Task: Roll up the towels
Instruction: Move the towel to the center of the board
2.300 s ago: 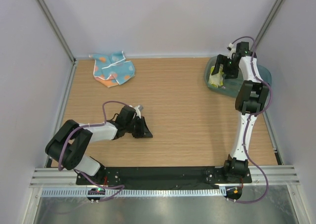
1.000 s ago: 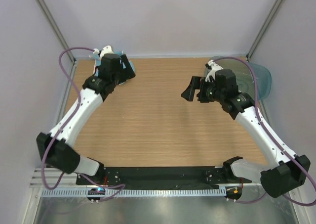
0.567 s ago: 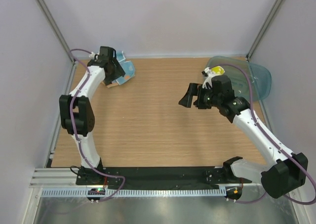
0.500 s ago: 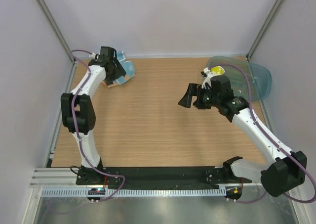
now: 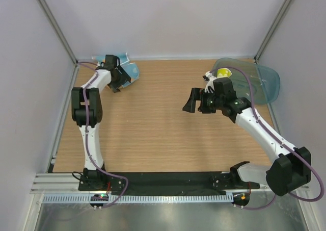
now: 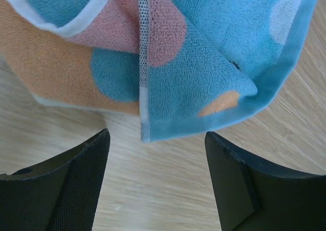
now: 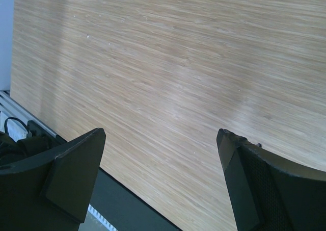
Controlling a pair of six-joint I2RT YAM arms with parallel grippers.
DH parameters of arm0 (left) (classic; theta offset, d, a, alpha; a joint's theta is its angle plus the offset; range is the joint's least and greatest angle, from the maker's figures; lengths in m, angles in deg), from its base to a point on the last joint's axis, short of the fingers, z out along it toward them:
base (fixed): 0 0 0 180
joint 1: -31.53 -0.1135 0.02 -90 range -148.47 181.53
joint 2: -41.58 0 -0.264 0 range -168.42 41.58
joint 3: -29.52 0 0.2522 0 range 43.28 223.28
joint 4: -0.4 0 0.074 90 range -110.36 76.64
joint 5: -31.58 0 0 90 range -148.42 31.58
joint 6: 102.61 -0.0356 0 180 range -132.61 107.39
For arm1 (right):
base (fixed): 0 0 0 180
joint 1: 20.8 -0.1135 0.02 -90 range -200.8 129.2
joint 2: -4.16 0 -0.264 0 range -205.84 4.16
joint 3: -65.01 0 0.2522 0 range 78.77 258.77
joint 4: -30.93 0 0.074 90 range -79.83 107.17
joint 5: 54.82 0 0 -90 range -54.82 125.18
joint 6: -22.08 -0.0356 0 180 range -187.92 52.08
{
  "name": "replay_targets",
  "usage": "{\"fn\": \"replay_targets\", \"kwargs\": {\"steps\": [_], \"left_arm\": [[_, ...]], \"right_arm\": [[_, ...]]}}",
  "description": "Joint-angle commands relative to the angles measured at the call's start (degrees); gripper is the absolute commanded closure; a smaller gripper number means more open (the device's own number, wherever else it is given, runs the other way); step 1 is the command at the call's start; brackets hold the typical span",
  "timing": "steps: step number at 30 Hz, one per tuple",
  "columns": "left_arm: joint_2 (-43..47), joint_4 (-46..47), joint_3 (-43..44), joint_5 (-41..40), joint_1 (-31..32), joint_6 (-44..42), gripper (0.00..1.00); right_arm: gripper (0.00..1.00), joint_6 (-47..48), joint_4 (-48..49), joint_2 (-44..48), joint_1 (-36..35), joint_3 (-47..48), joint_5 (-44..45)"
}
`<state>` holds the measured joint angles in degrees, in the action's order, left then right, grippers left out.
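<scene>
The light blue towel with orange and white shapes lies crumpled at the far left corner of the table. In the left wrist view this towel fills the top, its folded corner just ahead of the fingertips. My left gripper hovers low at its near edge, open, with only bare wood between the fingers. The yellow towel peeks out of the teal tray behind the right arm. My right gripper hangs open over the table's middle, holding nothing.
The translucent teal tray sits at the far right corner. White walls with metal posts close in the back and sides. The black base plate lies along the table's near edge.
The left arm swung from the near table out to the blue towel and its jaws opened wide. The right arm left the tray and came toward the middle.
</scene>
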<state>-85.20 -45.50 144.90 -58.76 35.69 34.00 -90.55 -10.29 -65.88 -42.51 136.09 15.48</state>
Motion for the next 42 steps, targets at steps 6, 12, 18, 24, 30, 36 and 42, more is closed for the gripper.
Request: {"fn": "replay_targets", "kwargs": {"steps": [6, 12, 18, 24, 30, 36, 42], "left_arm": [[-4.44, 5.6, 5.69, 2.36, 0.14, 3.05, 0.37], [-5.23, 6.21, 7.1, 2.53, 0.23, 3.66, 0.76], [-0.93, 3.59, 6.83, 1.05, 1.63, 2.26, 1.0], [7.58, -7.65, 10.26, -8.35, 7.51, -4.41, 1.0], [27.32, -9.08, -4.39, -18.11, 18.06, -9.78, 1.0], [50.38, -5.4, -39.44, -13.76, 23.52, 0.83, 0.97], [61.03, -2.22, -58.63, -9.42, 29.31, 5.42, 0.37]], "right_arm": [[0.02, 1.27, 1.27, -3.0, -0.43, 1.57, -1.22], [0.02, 1.36, 1.45, -4.05, -0.35, 1.3, -0.95], [0.02, 1.45, 0.84, -4.23, -0.43, 2.0, -0.69], [0.03, 0.66, -2.67, -2.12, -0.52, 4.55, 2.65], [0.03, -1.88, -6.81, 1.39, -0.43, 5.18, 7.13], [0.03, -5.31, -7.34, 3.59, -0.87, -0.18, 6.69], [0.02, -8.3, -6.47, 2.28, -2.01, -2.47, 8.1]]}}
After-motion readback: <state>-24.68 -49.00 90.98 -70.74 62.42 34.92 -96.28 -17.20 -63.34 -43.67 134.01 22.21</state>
